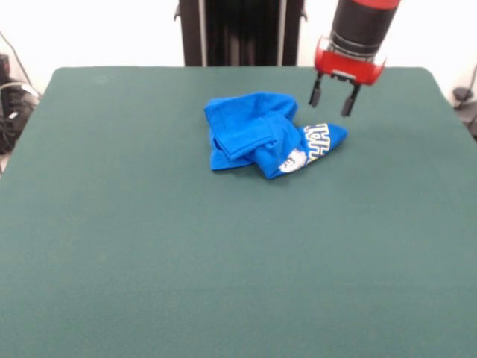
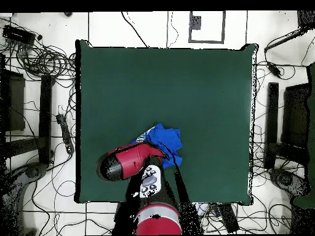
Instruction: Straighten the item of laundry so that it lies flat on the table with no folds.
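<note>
The crumpled bright blue cotton T-shirt (image 1: pixel 270 134) lies upper centre on the dark green fabric counter (image 1: pixel 223 261). The gripper (image 1: pixel 332 97) hovers spread and empty; pinch one outer edge only.

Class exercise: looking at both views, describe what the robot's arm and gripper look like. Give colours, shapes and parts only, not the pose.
The arm is a thick round cylinder, black with a red band at the top edge of the front view. It ends in a red, rounded wrist block, from which the gripper carries two short, slim black fingers. In the overhead view the arm shows as red with a black rounded end.
</note>
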{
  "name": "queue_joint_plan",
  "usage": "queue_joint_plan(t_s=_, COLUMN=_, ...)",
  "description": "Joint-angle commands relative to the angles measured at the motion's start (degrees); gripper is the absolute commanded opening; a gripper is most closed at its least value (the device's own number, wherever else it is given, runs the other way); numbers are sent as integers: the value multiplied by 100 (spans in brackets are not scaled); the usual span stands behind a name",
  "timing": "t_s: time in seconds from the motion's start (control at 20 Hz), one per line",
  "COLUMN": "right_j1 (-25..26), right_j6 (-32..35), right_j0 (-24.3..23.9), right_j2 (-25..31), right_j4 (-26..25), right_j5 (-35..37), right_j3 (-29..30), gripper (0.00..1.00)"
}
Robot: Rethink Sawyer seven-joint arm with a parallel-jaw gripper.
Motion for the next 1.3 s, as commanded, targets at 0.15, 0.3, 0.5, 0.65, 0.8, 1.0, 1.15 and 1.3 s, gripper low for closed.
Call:
queue_joint_plan(t_s=0.15, right_j1=15, right_j6=654, right_j0=-56, right_j2=106, right_j4=379, right_j5=-164, right_j3=-364, gripper=100)
queue_joint_plan(t_s=0.3, right_j1=-103, right_j6=438, right_j0=-210, right_j2=212, right_j4=393, right_j5=73, right_j3=-422, gripper=100)
queue_joint_plan(t_s=0.5, right_j1=-208, right_j6=241, right_j0=-352, right_j2=337, right_j4=440, right_j5=337, right_j3=-487, gripper=100)
queue_joint_plan(t_s=0.65, right_j1=-301, right_j6=247, right_j0=-411, right_j2=407, right_j4=536, right_j5=464, right_j3=-490, gripper=100)
queue_joint_plan(t_s=0.8, right_j1=-380, right_j6=214, right_j0=-404, right_j2=428, right_j4=584, right_j5=631, right_j3=-543, gripper=100)
queue_joint_plan(t_s=1.0, right_j1=-347, right_j6=257, right_j0=-392, right_j2=479, right_j4=719, right_j5=770, right_j3=-609, gripper=100)
queue_joint_plan(t_s=1.15, right_j1=-332, right_j6=505, right_j0=-175, right_j2=343, right_j4=762, right_j5=665, right_j3=-550, gripper=100)
queue_joint_plan(t_s=1.3, right_j1=-272, right_j6=655, right_j0=-21, right_j2=223, right_j4=744, right_j5=442, right_j3=-515, gripper=100)
